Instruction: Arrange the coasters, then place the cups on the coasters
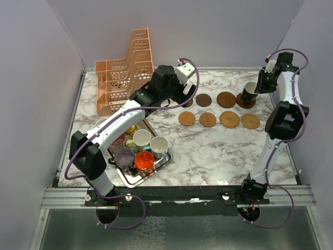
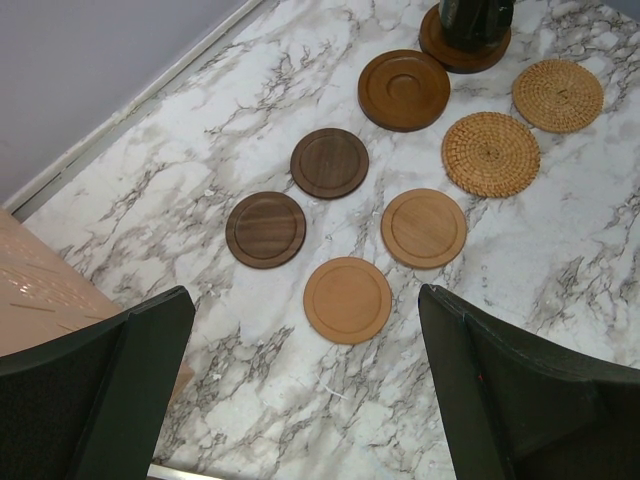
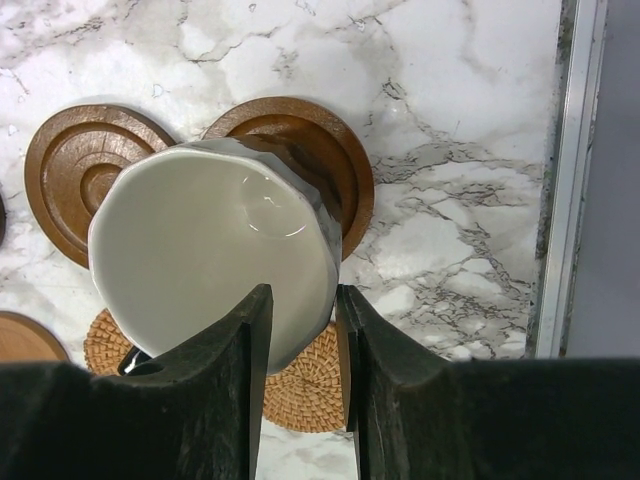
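Coasters [image 1: 207, 120] in 2 rows mid-R, 1 cup [image 1: 250, 91] on far-R coaster [image 1: 244, 103], other cups [image 1: 141, 139] in tray [image 1: 125, 179] front-L.

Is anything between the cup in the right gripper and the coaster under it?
Nothing visible. The cup, pinched at its rim by the right gripper, tilts directly over the dark brown coaster; the coaster's exposed surface is bare.

Light: bright, even, from overhead.
Shadows: soft, thin rims beside the coasters [image 2: 347, 299]; darker under the cup [image 3: 215, 250].
Glare: round highlight inside the cup; sheen on the orange cup [image 1: 144, 161].
Focus: table [image 2: 560, 250] sharp; fingers [image 2: 100, 390] close, dark, slightly soft.
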You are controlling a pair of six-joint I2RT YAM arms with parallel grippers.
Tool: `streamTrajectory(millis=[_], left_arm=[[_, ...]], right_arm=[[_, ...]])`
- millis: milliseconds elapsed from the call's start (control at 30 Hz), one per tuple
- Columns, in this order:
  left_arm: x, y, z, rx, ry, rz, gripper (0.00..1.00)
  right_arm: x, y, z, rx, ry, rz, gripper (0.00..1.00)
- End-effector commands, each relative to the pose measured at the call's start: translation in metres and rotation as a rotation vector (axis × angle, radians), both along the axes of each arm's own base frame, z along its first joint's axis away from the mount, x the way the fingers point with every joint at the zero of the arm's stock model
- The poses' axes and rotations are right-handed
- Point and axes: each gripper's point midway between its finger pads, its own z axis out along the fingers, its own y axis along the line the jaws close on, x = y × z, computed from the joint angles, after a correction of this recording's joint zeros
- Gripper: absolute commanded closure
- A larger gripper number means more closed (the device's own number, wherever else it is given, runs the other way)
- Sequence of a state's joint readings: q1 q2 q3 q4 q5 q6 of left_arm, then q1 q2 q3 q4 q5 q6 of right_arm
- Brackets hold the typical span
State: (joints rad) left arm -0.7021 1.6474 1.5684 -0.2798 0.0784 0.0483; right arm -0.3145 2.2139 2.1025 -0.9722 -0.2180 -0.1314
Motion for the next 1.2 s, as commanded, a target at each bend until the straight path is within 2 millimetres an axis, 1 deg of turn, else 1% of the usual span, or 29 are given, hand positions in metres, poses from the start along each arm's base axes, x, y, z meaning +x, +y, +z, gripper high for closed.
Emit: streamTrajectory(millis=[0, 200, 333, 467, 600, 700, 767, 933, 1067, 1100, 1167], left_arm=[[-0.006, 0.006, 0.021, -0.019, -0.041, 0.001, 0.01], [-0.004, 0.008, 0.018, -0.004, -0.046, 0.006, 0.01], [-0.004, 0.009, 0.016, 0.011, -0.051, 0.002, 0.01], [-0.003, 0.012, 0.014, 0.043, -0.069, -0.003, 0.01], [-0.009, 0.020, 0.003, 0.130, -0.072, -0.052, 0.01], [-0.017, 0.034, -0.008, 0.207, -0.053, -0.103, 0.01], [-0.024, 0.045, -0.020, 0.262, -0.030, -0.135, 0.01], [-0.047, 0.081, -0.050, 0.384, 0.048, -0.205, 0.01], [-0.056, 0.121, -0.064, 0.444, 0.111, -0.212, 0.01], [-0.059, 0.131, -0.066, 0.456, 0.128, -0.212, 0.01], [-0.064, 0.149, -0.070, 0.476, 0.159, -0.213, 0.01]], right_arm=[[0.004, -0.011, 0.017, -0.054, -0.045, -0.012, 0.67], [0.009, -0.014, 0.031, -0.071, -0.077, -0.016, 0.64], [0.012, -0.014, 0.044, -0.073, -0.105, -0.016, 0.62], [0.016, -0.013, 0.070, -0.077, -0.160, -0.012, 0.59], [0.017, -0.005, 0.103, -0.064, -0.233, 0.015, 0.54], [0.013, 0.007, 0.127, -0.036, -0.295, 0.046, 0.49], [0.007, 0.019, 0.142, -0.009, -0.332, 0.081, 0.47], [-0.013, 0.054, 0.172, 0.045, -0.408, 0.189, 0.45], [-0.034, 0.090, 0.183, 0.079, -0.442, 0.291, 0.45], [-0.040, 0.100, 0.179, 0.093, -0.436, 0.317, 0.45], [-0.050, 0.115, 0.179, 0.092, -0.448, 0.352, 0.44]])
